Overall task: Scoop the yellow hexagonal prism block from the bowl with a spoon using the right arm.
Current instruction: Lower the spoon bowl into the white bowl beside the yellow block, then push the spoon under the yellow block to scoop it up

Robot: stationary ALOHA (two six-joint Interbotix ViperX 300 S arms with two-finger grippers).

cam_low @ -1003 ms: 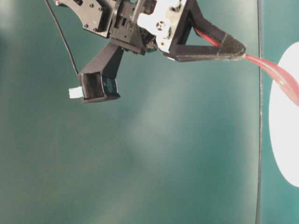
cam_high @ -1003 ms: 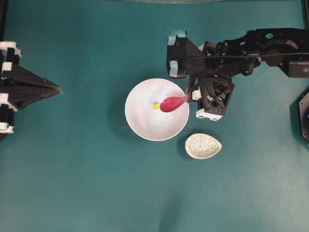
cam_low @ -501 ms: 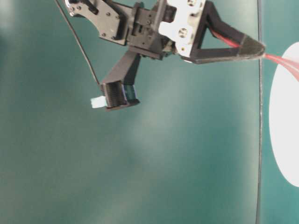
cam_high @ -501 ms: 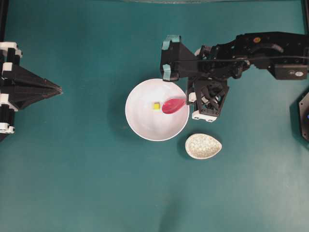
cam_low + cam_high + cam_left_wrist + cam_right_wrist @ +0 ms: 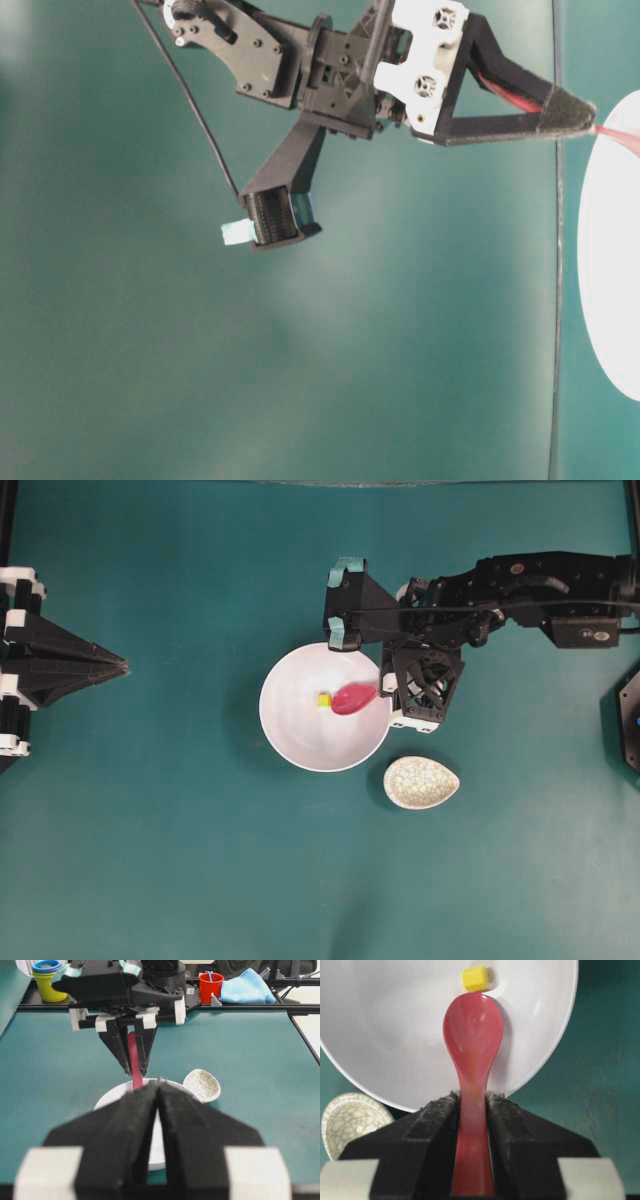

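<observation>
right gripper clamped on glossy pink-red spoon | tiny yellow hexagonal block at spoon tip's 12 o'clock, inside large white bowl | left gripper pinched together

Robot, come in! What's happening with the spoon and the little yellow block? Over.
Right tool shut on spoon. Left tool shut, empty. Spoon tip at yellow block in bowl, not scooped yet. Nothing in the way.
</observation>
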